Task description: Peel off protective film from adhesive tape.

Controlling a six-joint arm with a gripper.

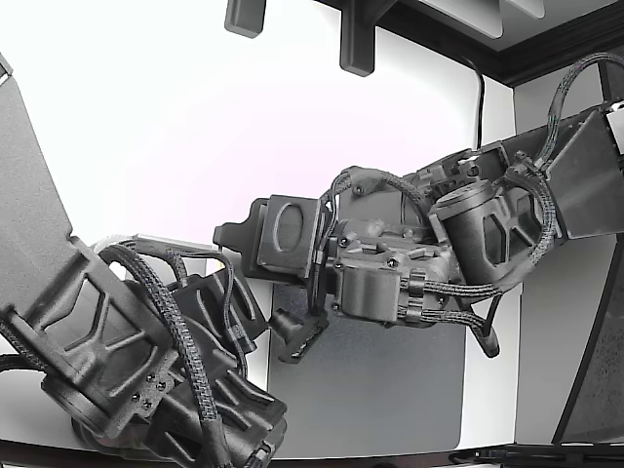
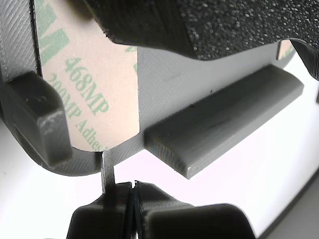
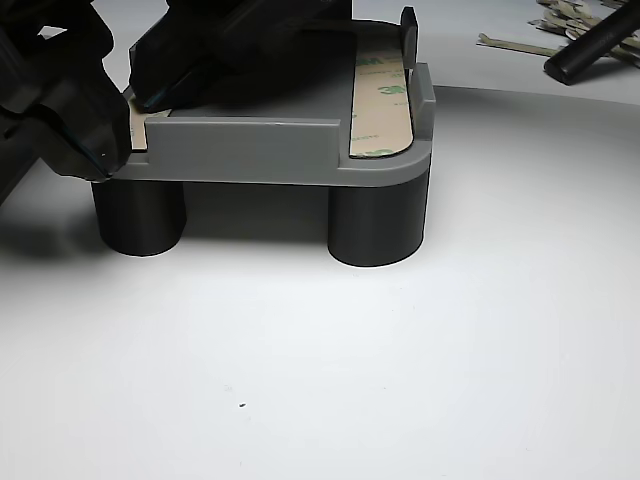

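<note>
Your jaws are pressed together in the wrist view, the gripper (image 2: 133, 199) pinching a thin pale tab that rises to the edge of the grey fixture (image 2: 199, 74), apparently a lifted end of the protective film; whether the grip is firm you cannot tell from here. Just above it lies the film-covered tape strip (image 2: 89, 94), tan with green print, flat in its recess beside a raised rib (image 2: 224, 124), held there so the liner can be drawn off along its length. In the other view a second strip (image 3: 380, 100) lies on the fixture's far side, untouched, the plate raised on dark round legs (image 3: 378, 225) above the white bench (image 3: 400, 350), giving the arm room beneath. Discarded scraps (image 3: 520, 42) lie well apart behind
</note>
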